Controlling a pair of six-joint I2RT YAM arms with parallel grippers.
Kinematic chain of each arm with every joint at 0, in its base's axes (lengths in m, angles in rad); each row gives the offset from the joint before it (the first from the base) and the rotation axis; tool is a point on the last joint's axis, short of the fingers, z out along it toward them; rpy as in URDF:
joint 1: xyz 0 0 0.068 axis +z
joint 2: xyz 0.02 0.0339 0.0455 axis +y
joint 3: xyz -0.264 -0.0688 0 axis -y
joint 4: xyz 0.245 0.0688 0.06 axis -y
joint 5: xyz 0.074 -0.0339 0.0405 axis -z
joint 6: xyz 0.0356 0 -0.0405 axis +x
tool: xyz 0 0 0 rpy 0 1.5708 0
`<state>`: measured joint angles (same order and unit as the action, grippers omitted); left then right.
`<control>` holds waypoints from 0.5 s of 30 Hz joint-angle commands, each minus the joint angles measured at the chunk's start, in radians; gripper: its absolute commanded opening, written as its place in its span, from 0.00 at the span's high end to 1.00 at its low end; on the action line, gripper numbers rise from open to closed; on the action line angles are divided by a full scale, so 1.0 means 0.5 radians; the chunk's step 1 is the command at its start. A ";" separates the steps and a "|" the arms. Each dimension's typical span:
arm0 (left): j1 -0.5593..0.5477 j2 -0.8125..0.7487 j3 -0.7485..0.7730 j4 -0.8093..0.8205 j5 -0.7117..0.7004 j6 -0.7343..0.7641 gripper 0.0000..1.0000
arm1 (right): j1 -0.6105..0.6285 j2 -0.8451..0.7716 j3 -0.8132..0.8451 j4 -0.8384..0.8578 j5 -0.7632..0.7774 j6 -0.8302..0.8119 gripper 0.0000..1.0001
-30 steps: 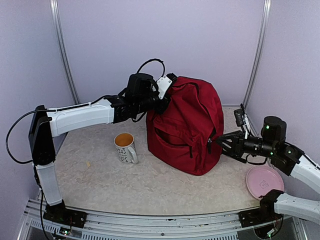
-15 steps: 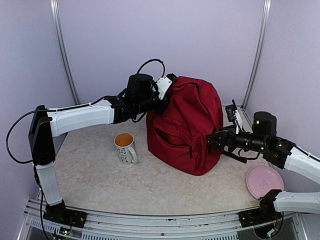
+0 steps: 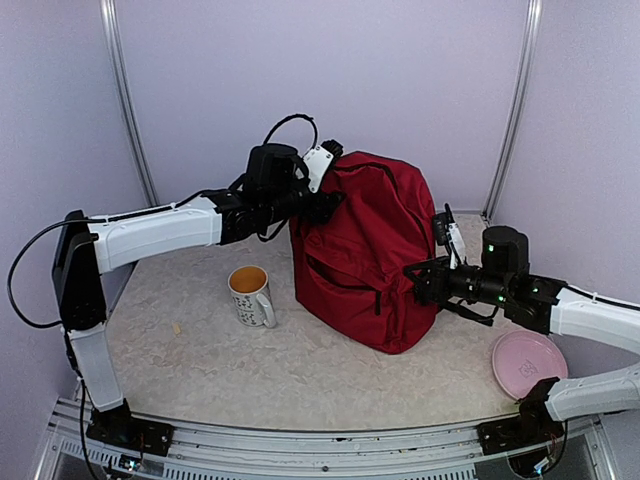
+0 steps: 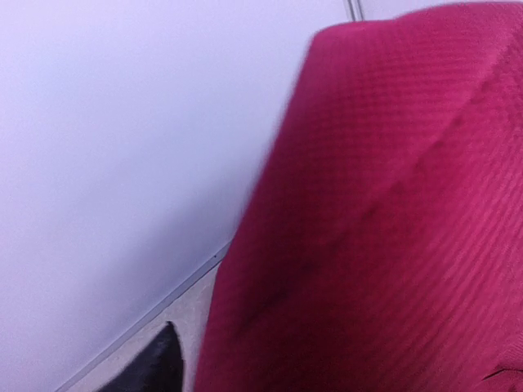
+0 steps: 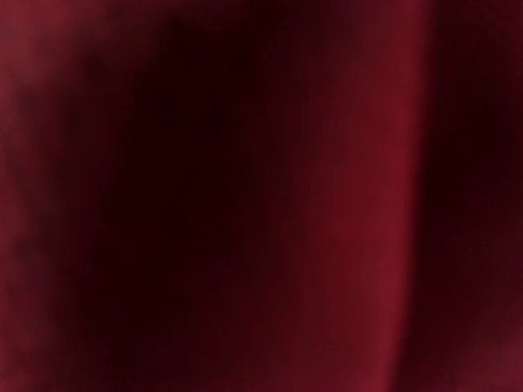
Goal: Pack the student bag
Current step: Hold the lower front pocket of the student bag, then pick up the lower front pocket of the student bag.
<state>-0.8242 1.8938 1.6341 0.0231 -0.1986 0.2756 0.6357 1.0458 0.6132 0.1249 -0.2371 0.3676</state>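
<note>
Your left fingers are at the top corner of the bag; they're apart. The bag stands between both arms on the bench. Your right fingers are together against its side. Check they hold a zipper tab, not loose fabric, before you pull.

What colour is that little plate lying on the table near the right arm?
The plate is plain pink; the top external view shows it best.
</note>
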 commanded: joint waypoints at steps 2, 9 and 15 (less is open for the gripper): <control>0.022 -0.282 -0.103 0.018 -0.116 -0.131 0.02 | 0.029 -0.030 0.004 0.123 0.035 0.147 1.00; -0.093 -0.728 -0.415 -0.088 -0.144 -0.316 0.01 | 0.029 -0.005 0.060 0.109 -0.004 0.239 1.00; -0.578 -0.956 -0.834 -0.123 -0.458 -0.559 0.01 | 0.032 -0.003 0.106 0.064 0.042 0.290 1.00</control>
<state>-0.9897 1.4261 1.3193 0.0036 -0.3477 0.1139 0.6395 1.0492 0.6235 0.1177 -0.2222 0.4747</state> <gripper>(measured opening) 0.989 0.068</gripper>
